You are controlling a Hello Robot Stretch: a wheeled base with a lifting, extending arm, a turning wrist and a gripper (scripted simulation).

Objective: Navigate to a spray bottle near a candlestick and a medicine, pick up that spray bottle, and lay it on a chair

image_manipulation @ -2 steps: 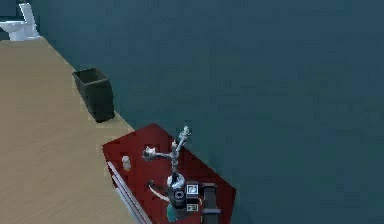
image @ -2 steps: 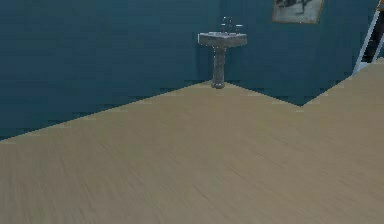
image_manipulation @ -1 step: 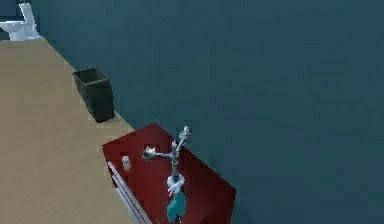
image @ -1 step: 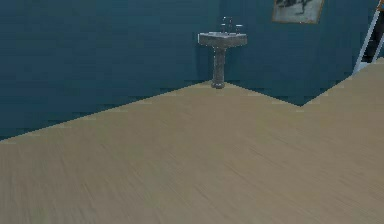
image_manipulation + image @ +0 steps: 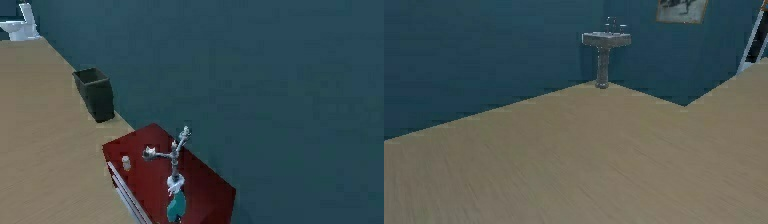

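spray bottle [image 5: 176, 205]: teal with a white head, standing on the red tabletop [image 5: 207, 181]
candlestick [image 5: 178, 150]: silver, branchy, just beside it at 12 o'clock
small white bottle [image 5: 127, 162]: near, at 10 o'clock
dark bin [image 5: 93, 93]: on the floor, further off at 11
claw: honestly can't tell its state

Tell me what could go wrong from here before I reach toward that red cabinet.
1. The teal bottle stands right beside the branched candlestick on the red cabinet. A reach for it could well topple the candlestick.
2. The small white item sits near the cabinet's corner and might get swept off.
3. The dark bin stands on the floor close by, so repositioning the base could bump it.
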